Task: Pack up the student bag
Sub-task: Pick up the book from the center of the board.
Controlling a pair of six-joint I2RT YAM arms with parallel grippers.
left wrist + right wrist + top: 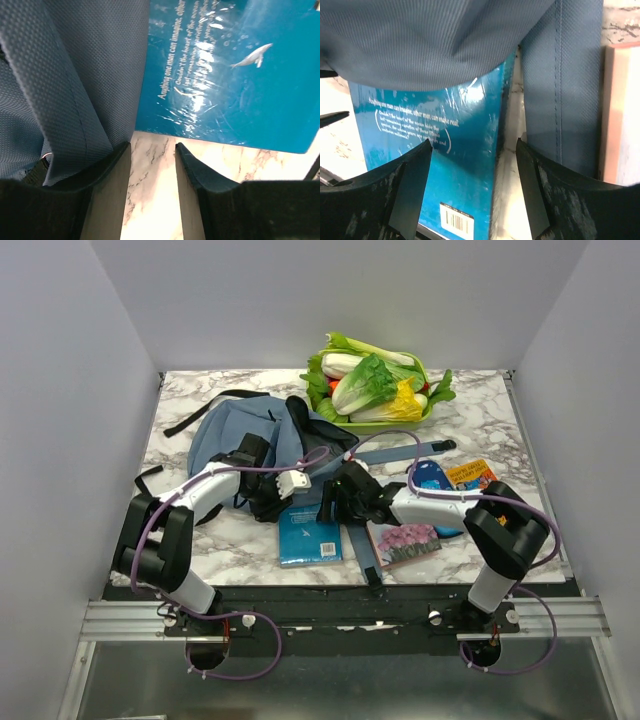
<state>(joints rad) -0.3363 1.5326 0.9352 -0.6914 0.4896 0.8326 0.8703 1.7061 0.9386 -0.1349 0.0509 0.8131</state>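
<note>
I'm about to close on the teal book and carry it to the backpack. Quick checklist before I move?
1. Right end effector open: ok, jaws apart, straddling one edge of the teal book.
2. Left end effector empty: ok, open over bare table.
3. Book free to lift: not ok, fabric of the student bag overlaps its far end.
4. Strap clear of the grasp: not ok, it lies right beside the book, close to one finger, and might get pinched.
5. Bag opening ready: cannot tell, the arms hide it from above.
</note>
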